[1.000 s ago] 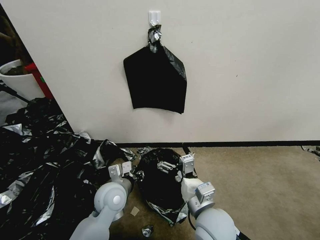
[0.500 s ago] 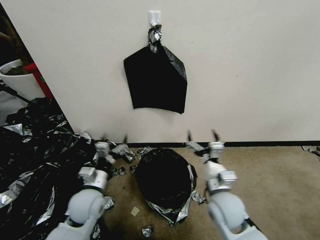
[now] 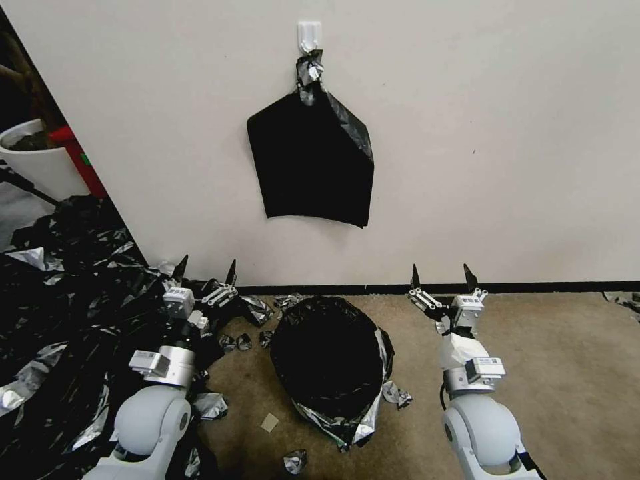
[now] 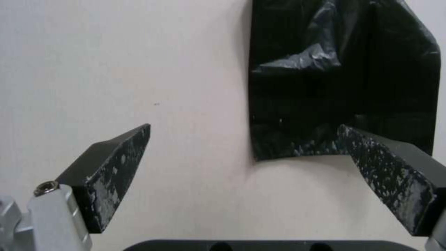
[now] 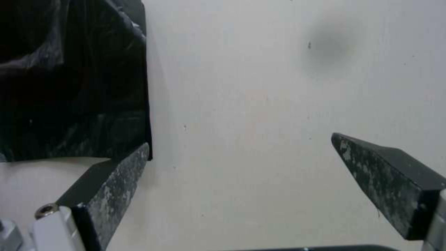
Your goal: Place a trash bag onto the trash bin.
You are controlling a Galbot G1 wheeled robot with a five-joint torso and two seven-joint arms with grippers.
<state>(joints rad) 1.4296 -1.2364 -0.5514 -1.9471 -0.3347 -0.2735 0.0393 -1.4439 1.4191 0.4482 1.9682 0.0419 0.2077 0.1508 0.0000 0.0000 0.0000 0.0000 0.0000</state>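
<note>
Head view: trash bag lining trash bin on floor by wall; left gripper and right gripper flank it, fingers wide, empty.

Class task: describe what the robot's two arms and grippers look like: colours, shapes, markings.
Both arms are smooth, rounded light-grey shells with silvery metal wrist blocks carrying small labels. The left gripper and right gripper each have two black, pointed, wedge-shaped fingers with scuffed, speckled faces.

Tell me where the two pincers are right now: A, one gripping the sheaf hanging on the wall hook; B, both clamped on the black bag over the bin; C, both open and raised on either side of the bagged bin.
C: the left pincer and right pincer stand open, flanking the trash bag, touching nothing.
</note>
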